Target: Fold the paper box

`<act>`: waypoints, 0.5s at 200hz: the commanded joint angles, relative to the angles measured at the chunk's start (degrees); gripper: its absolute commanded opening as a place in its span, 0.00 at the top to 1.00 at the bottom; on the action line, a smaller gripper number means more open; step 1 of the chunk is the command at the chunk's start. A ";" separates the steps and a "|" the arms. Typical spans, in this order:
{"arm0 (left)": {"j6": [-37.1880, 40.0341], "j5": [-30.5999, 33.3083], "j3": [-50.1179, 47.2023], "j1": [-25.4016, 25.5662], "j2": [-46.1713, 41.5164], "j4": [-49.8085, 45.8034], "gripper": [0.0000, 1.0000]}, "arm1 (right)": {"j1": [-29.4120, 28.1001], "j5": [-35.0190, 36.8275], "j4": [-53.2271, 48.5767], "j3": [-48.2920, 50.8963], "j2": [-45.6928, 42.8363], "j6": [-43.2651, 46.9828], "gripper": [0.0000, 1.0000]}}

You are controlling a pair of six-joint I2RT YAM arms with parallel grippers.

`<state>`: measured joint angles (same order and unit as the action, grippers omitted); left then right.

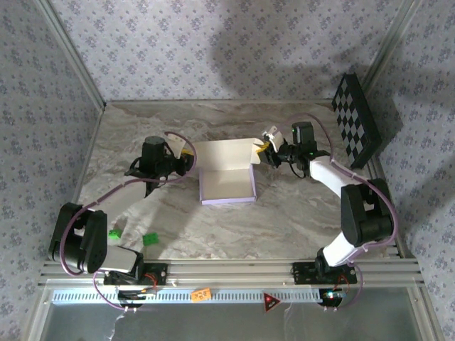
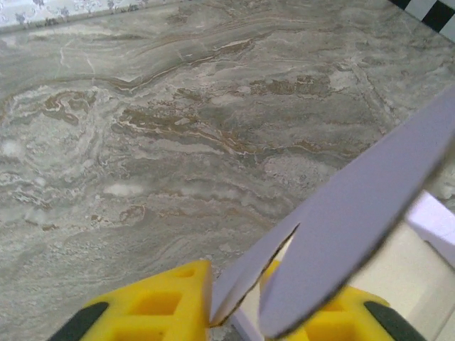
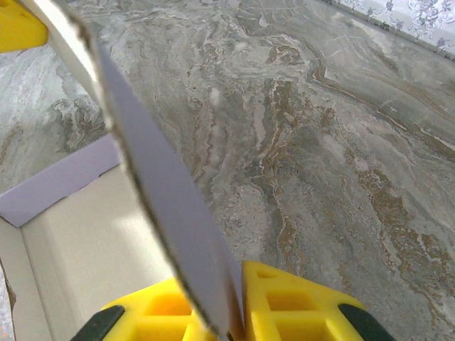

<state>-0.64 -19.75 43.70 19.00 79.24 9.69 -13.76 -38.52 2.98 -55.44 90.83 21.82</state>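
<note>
thin lavender and cream paper box (image 1: pixel 226 181) on grey marble table (image 1: pixel 298 213), left gripper (image 1: pixel 189 156) pinches one side flap, right gripper (image 1: pixel 266 147) pinches the other

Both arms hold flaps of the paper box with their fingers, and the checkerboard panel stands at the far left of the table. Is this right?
Not quite: the checkerboard panel stands at the far right, as the top external view shows. The rest is correct.

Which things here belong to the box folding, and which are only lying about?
For the job: paper box; left gripper and right gripper, each closed on a flap.
Lying about: checkerboard panel at the far right; small green pieces at the near left.
</note>
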 commanded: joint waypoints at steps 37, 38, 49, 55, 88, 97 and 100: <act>-2.34 -2.10 3.32 -0.28 0.01 -2.09 0.85 | -0.95 5.27 -1.15 -0.24 -4.10 -4.62 0.90; -2.47 -2.08 3.32 -0.28 -0.02 -2.07 0.86 | -1.02 5.42 -1.14 -0.22 -4.13 -4.83 0.90; -3.33 -2.35 3.70 -0.20 0.12 -1.96 0.86 | -1.39 7.10 -1.10 -0.11 -4.67 -6.77 0.90; -4.02 -2.40 3.85 -0.13 0.12 -1.97 0.86 | -1.77 8.18 -1.11 -0.04 -4.94 -8.00 0.90; -7.95 -1.66 5.09 0.48 0.31 -1.77 0.89 | -4.23 19.19 -0.50 0.75 -6.51 -18.54 0.85; -8.93 -1.01 5.78 0.74 0.59 -2.29 0.89 | -4.91 22.11 -0.56 0.86 -7.01 -22.08 0.84; -9.20 -0.95 6.01 0.84 0.70 -2.31 0.89 | -5.08 23.31 -0.54 1.01 -7.25 -23.38 0.84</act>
<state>-5.58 -21.21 46.41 19.29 79.26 7.73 -17.45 -25.67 1.89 -55.31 86.00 9.93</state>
